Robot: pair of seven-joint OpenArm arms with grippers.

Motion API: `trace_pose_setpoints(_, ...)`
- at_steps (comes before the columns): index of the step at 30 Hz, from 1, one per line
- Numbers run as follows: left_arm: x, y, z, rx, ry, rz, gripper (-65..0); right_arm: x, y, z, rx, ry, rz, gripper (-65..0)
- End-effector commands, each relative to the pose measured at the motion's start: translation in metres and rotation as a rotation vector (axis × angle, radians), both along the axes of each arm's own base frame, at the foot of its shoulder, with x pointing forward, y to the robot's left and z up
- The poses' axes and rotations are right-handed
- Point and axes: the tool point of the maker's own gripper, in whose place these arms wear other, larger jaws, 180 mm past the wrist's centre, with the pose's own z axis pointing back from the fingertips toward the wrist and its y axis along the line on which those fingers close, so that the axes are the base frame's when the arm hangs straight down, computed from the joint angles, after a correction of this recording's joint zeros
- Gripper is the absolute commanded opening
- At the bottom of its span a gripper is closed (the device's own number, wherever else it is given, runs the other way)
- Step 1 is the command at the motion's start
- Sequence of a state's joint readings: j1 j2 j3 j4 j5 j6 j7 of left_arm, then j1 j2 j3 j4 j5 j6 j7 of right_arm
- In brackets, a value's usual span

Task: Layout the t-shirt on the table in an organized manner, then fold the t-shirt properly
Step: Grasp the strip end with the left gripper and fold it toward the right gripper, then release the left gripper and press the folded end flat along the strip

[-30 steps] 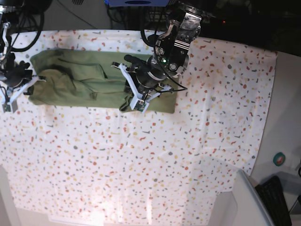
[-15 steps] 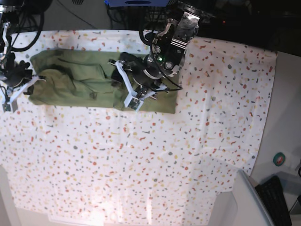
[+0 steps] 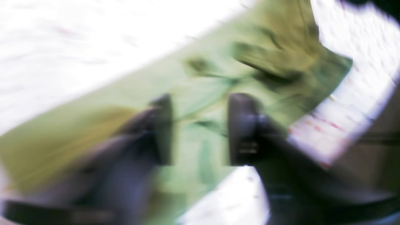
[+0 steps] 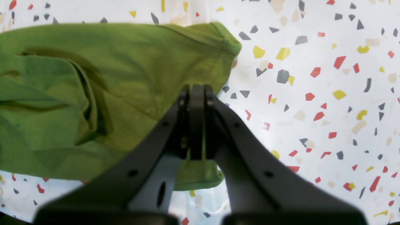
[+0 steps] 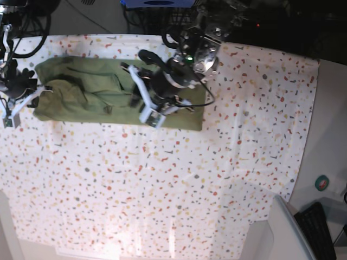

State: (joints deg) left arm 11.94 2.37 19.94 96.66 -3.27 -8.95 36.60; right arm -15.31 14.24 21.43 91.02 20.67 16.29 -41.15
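The olive-green t-shirt (image 5: 87,92) lies as a long, rumpled band across the far side of the speckled table (image 5: 162,179). My left gripper (image 5: 142,97) is open above the shirt's middle. The blurred left wrist view shows its two dark fingers (image 3: 162,128) apart over green cloth (image 3: 203,78). My right gripper (image 5: 33,96) is at the shirt's left end. In the right wrist view it (image 4: 197,122) is shut above the shirt's edge (image 4: 125,78), with the table (image 4: 312,93) beside it.
The table ends at the right beside a plain grey-white surface (image 5: 331,108) with a small round green and red object (image 5: 322,182). A grey bin corner (image 5: 282,233) and a black keyboard (image 5: 317,227) sit at the bottom right. Cables and dark equipment line the far edge.
My left gripper has moved left and towards the far edge over the shirt. The right gripper has not moved.
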Motion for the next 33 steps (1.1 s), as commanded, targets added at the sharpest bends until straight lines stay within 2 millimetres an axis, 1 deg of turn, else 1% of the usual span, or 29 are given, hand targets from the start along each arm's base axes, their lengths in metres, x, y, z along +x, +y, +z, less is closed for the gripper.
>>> trace_pose_setpoints(1, 0.003, 0.009, 0.009, -0.014, -0.028, 0.029, -63.8, 0.01, -0.006, 0.012, -0.016, -0.045, 0.0, -65.0)
trace_pose_setpoints(2, 0.004, 0.022, 0.009, -0.002, -0.03, 0.056, -65.0, 0.009, -0.006, 0.011, -0.016, -0.043, 0.0, -65.0)
trace_pose_setpoints(4, 0.003, 0.045, 0.002, 0.027, -0.015, 0.102, -65.0, 0.009, -0.006, 0.011, -0.016, -0.043, 0.0, -65.0)
trace_pose_setpoints(5, 0.003, 0.055, -0.005, 0.046, -0.004, 0.116, -65.0, 0.009, -0.005, 0.011, -0.012, -0.043, 0.002, -65.0)
trace_pose_setpoints(7, -0.006, 0.068, -0.026, 0.084, 0.051, 0.125, -65.0, 0.009, -0.003, 0.01, -0.011, -0.04, 0.007, -65.0)
trace_pose_setpoints(13, -0.029, 0.077, -0.067, 0.131, 0.162, 0.12, -65.0, 0.011, 0.008, 0.007, 0.021, -0.048, -0.001, -65.0)
trace_pose_setpoints(15, -0.038, 0.078, -0.082, 0.14, 0.21, 0.117, -65.0, 0.011, 0.009, 0.007, 0.022, -0.048, -0.001, -65.0)
trace_pose_setpoints(16, -0.041, 0.078, -0.086, 0.143, 0.223, 0.117, -65.0, 0.011, 0.009, 0.008, 0.022, -0.049, -0.001, -65.0)
trace_pose_setpoints(17, -0.041, 0.078, -0.087, 0.142, 0.225, 0.117, -65.0, 0.011, 0.009, 0.008, 0.022, -0.049, -0.001, -65.0)
trace_pose_setpoints(18, -0.038, 0.077, -0.082, 0.137, 0.21, 0.118, -65.0, 0.011, 0.009, 0.008, 0.022, -0.049, -0.001, -65.0)
trace_pose_setpoints(20, -0.028, 0.076, -0.064, 0.119, 0.157, 0.127, -65.0, 0.011, 0.009, 0.008, 0.022, -0.049, -0.001, -65.0)
trace_pose_setpoints(23, -0.025, 0.077, -0.041, 0.109, 0.099, 0.13, -65.0, 0.011, 0.009, 0.008, 0.022, -0.049, -0.001, -65.0)
trace_pose_setpoints(25, -0.024, 0.082, -0.031, 0.119, 0.069, 0.124, -65.0, 0.011, 0.009, 0.008, 0.022, -0.049, -0.001, -65.0)
trace_pose_setpoints(28, -0.033, 0.09, -0.039, 0.144, 0.089, 0.119, -65.0, 0.011, 0.006, 0.008, 0.02, -0.051, -0.008, -65.0)
trace_pose_setpoints(29, -0.037, 0.095, -0.047, 0.158, 0.111, 0.119, -65.0, 0.011, 0.005, 0.009, 0.019, -0.052, -0.011, -65.0)
trace_pose_setpoints(31, -0.045, 0.11, -0.066, 0.18, 0.165, 0.148, -65.0, 0.012, -0.003, 0.012, 0.014, -0.063, -0.036, -65.0)
trace_pose_setpoints(33, -0.05, 0.123, -0.079, 0.197, 0.204, 0.179, -65.0, 0.02, -0.003, 0.016, 0.031, -0.087, -0.065, -65.0)
